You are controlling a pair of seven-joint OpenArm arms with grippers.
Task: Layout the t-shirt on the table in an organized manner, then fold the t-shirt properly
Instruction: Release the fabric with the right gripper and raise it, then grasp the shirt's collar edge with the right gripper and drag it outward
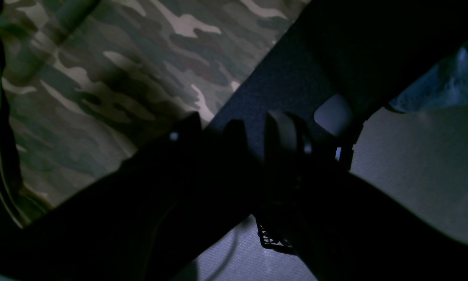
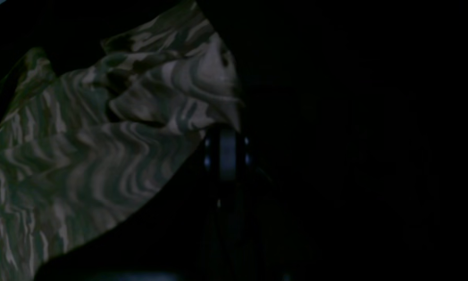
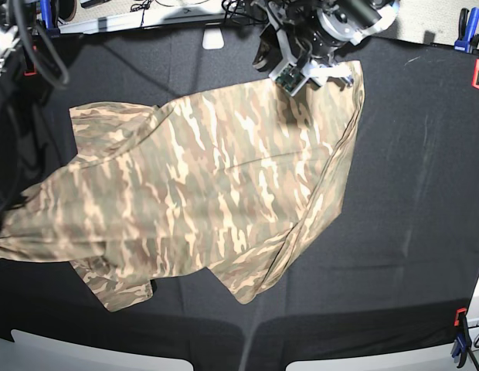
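We are laying out the t-shirt [image 3: 216, 193], lying rumpled across the table [image 3: 409, 154], toward its right side. Our right end effector [image 2: 226, 134] is pinching a shirt edge, jaws closed. Our left end effector [image 1: 234, 132] is standing half open, gripping nothing, at the near shirt corner. Judgement: tension the held edge evenly. 2 clamps [image 3: 467, 31] are marking the left edge; bare table left gives room.

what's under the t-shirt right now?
The table, covered in black cloth, shows all around the spread t-shirt, which lies on it. The shirt hides whatever is directly beneath, so I can't tell if anything else is there.
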